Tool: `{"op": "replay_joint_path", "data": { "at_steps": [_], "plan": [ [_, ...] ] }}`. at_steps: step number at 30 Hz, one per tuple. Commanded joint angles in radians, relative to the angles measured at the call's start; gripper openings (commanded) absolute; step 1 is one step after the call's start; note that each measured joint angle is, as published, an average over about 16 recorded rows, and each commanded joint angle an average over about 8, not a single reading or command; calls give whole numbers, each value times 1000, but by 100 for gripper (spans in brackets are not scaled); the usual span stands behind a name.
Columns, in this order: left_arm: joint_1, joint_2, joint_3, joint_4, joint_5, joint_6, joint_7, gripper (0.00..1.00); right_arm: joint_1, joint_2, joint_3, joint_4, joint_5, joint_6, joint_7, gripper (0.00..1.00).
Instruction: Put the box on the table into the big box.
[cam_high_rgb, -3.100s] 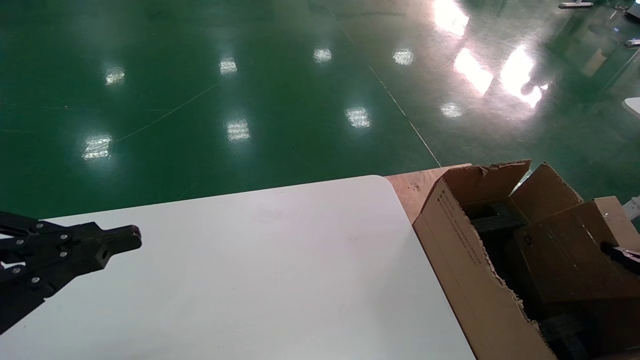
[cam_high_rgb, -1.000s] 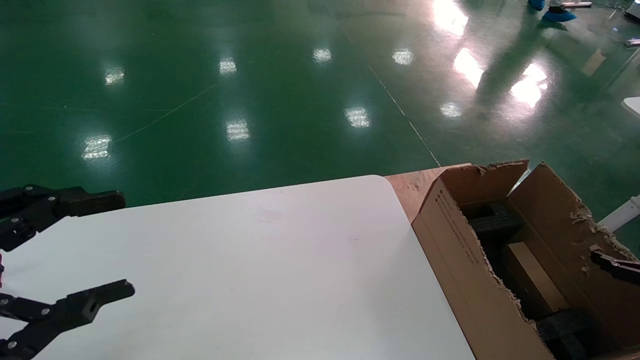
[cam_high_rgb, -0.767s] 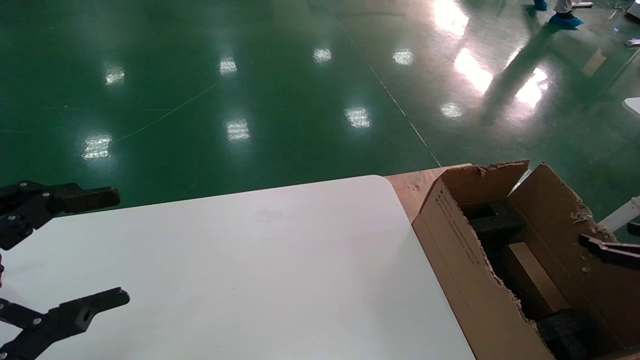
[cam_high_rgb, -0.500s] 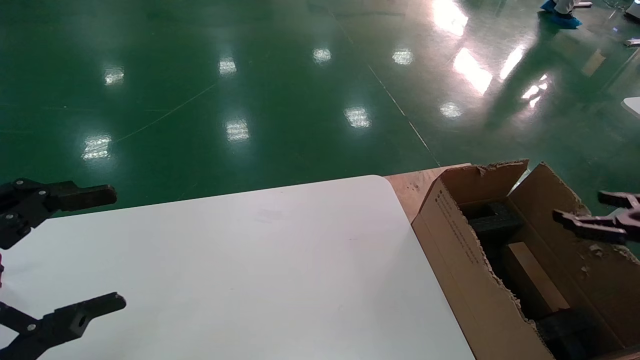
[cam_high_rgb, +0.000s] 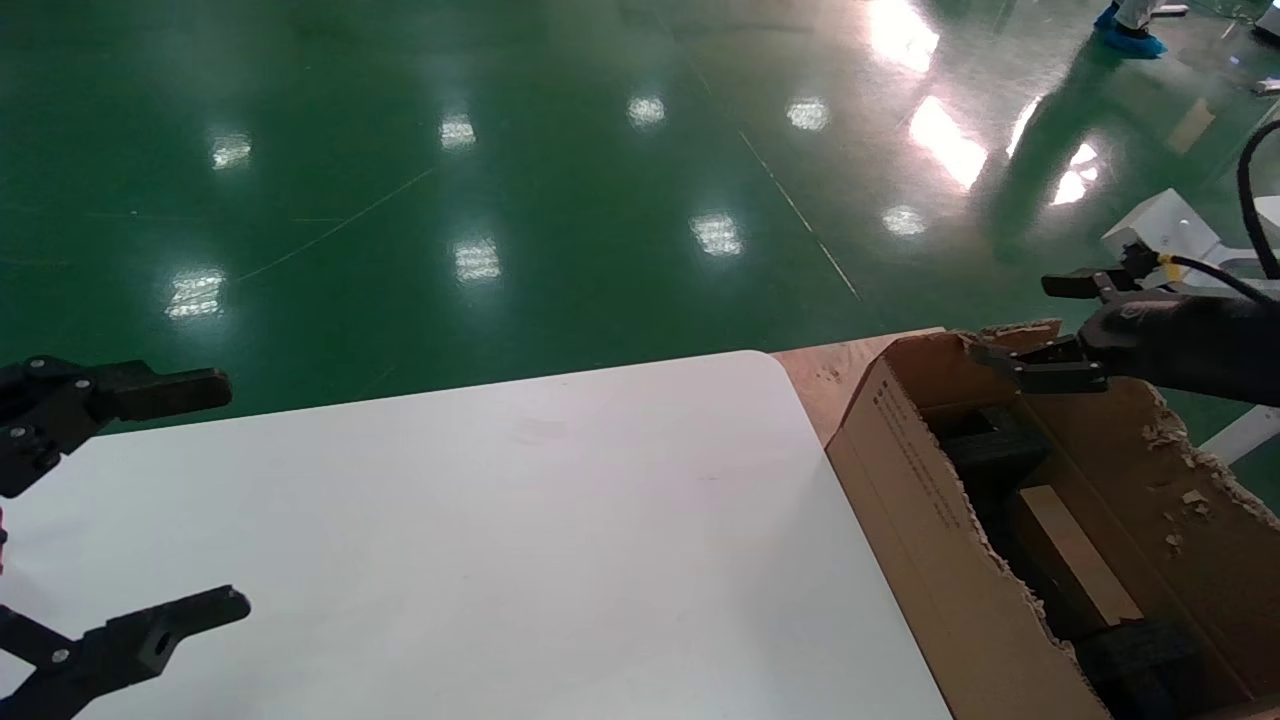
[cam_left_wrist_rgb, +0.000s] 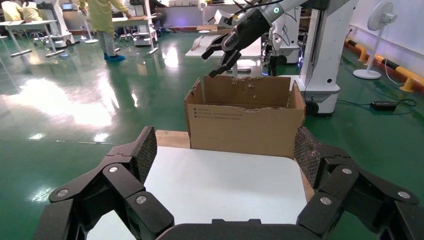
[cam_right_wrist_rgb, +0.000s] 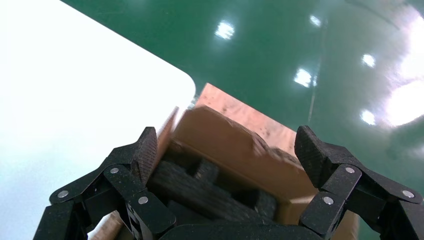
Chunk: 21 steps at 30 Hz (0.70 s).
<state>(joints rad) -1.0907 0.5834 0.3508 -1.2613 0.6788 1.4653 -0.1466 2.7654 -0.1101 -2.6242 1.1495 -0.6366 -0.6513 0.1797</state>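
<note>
The small brown box (cam_high_rgb: 1075, 568) lies inside the big box (cam_high_rgb: 935, 520), leaning among black foam (cam_high_rgb: 992, 447). My right gripper (cam_high_rgb: 1035, 325) hovers open and empty above the big box's far torn edge, well above the small box. In the right wrist view that gripper (cam_right_wrist_rgb: 225, 150) looks down on the carton's far wall (cam_right_wrist_rgb: 235, 145) and foam (cam_right_wrist_rgb: 210, 195). My left gripper (cam_high_rgb: 190, 500) stands open and empty over the white table (cam_high_rgb: 550, 530) at its left end. From the left wrist view the left gripper (cam_left_wrist_rgb: 225, 150) faces the big box (cam_left_wrist_rgb: 245, 125) across the table (cam_left_wrist_rgb: 220, 185).
A brown wooden board (cam_high_rgb: 830, 375) lies under the big box beside the table's rounded corner. Glossy green floor (cam_high_rgb: 500, 200) lies beyond. A person's blue shoe covers (cam_high_rgb: 1130, 35) show far right. The robot's white body (cam_left_wrist_rgb: 325, 50) stands behind the carton.
The right gripper let go of the small box, which now lies in the big box, then rose and moved toward the carton's far edge. The left gripper opened and has since held still.
</note>
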Motion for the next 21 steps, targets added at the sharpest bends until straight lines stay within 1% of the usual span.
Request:
{"op": "replay_joint_path", "data": {
  "at_steps": [1,11,14,17,21],
  "plan": [
    [0,0,0,0,0,0,0,100,-5,-13,-1,10,5,8,-1,100],
    [0,0,0,0,0,0,0,100,4,16,2,-14,-6,-8,1,100],
    [0,0,0,0,0,0,0,100,-5,17,16,-17,-9,-15,2,100],
    [0,0,0,0,0,0,0,100,-42,8,69,-15,-11,-35,2,100],
    [0,0,0,0,0,0,0,100,-139,-23,201,-5,-16,-82,2,100]
  ]
}}
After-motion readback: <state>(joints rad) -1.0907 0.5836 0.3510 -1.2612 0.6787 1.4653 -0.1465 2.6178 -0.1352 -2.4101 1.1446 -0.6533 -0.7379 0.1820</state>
